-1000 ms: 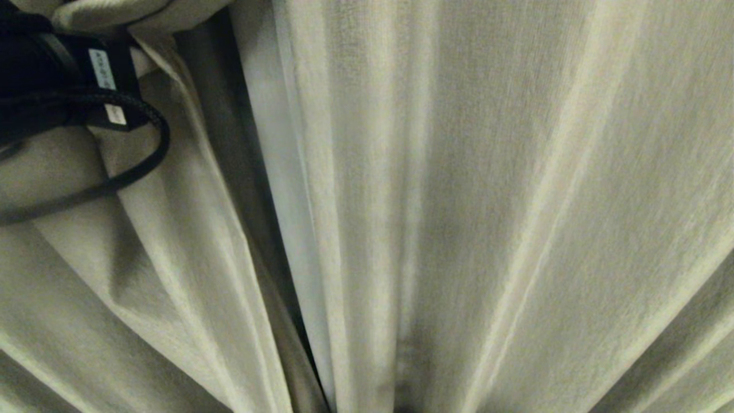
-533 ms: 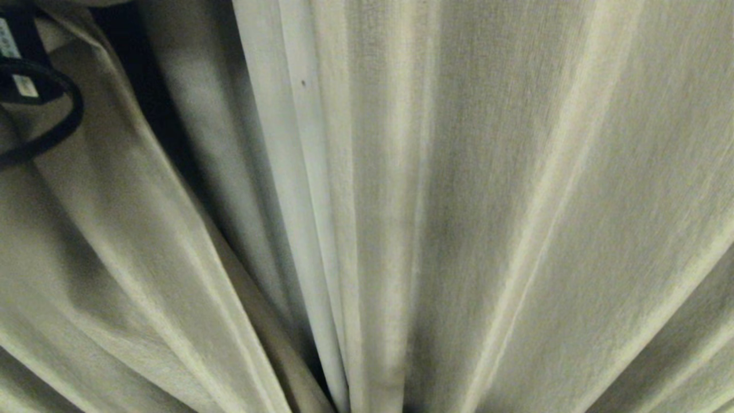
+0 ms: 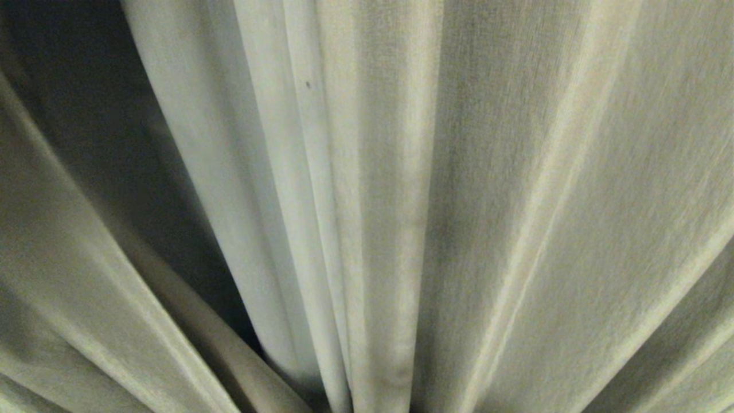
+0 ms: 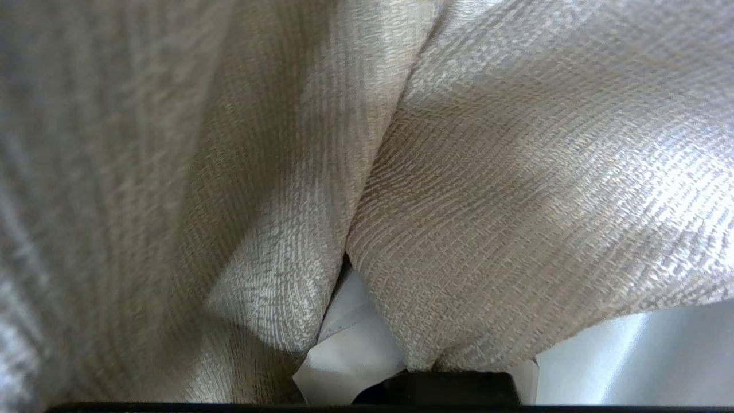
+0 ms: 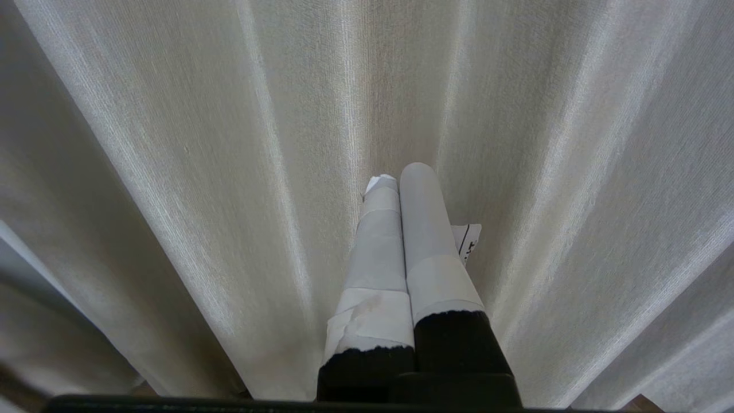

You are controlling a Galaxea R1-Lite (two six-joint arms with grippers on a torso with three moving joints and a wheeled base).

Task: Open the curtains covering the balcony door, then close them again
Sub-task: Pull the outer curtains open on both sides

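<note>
- The curtains [image 3: 493,189] fill the head view from edge to edge, cream woven cloth hanging in deep pleats that fan outward from the bottom centre.
- Left of centre the two panels part: a pale hemmed edge [image 3: 298,229] runs top to bottom, and beside it a dark gap [image 3: 114,149] widens toward the upper left corner. What lies behind the gap cannot be made out; no glass or frame can be told there.
- At the lower left, folds of the left panel [image 3: 86,298] slant away toward that edge.
- Neither arm shows in the head view.
- Left gripper [image 4: 367,344]: its wrist view is almost wholly cloth, bunched in two bulging folds that meet in a crease right over the white-wrapped fingers [image 4: 350,350]. The fingers are closed and the cloth is pinched between them, draping on both sides.
- Right gripper [image 5: 401,178]: its two white-taped fingers [image 5: 424,229] are pressed together side by side, with nothing between them. They point at a flat, evenly pleated stretch of curtain [image 5: 229,172] just ahead; whether the tips touch the cloth cannot be told.
</note>
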